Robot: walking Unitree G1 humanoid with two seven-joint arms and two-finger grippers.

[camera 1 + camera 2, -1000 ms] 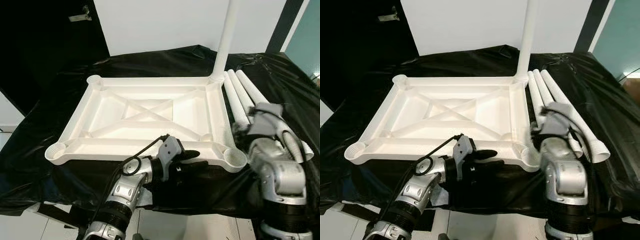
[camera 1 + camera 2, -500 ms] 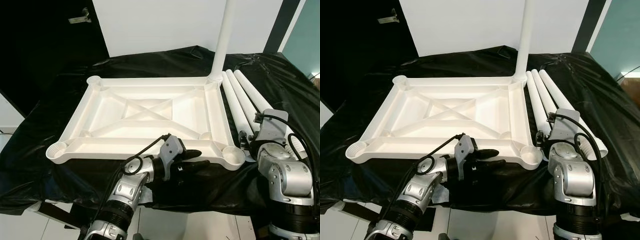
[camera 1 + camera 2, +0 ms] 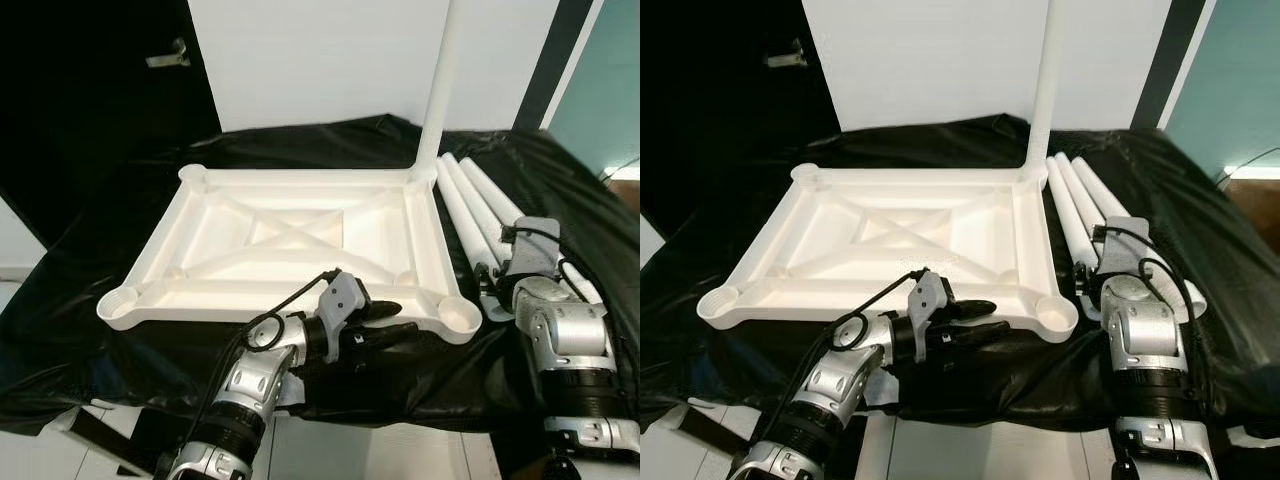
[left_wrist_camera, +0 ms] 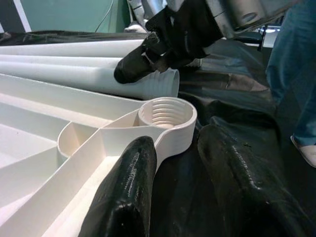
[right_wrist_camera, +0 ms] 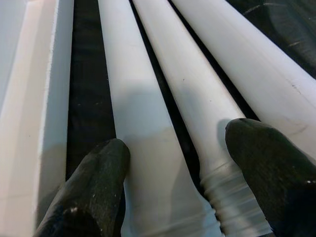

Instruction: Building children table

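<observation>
The white table top lies upside down on the black cloth, with one leg standing upright in its far right corner. Three loose white legs lie side by side to its right. My left gripper is open at the near rim, one finger over the rim and the other below, just short of the threaded corner socket. Over the near ends of the loose legs my right gripper is open, its fingers spread across two legs close to their threaded ends.
Black cloth covers the whole work surface and hangs over its near edge. A person's blue trouser leg stands beyond the table's right side. A white wall and a dark door are behind.
My right gripper has come down and settled over the near ends of the loose legs. The left gripper stays at the near rim. The camera has shifted slightly.
</observation>
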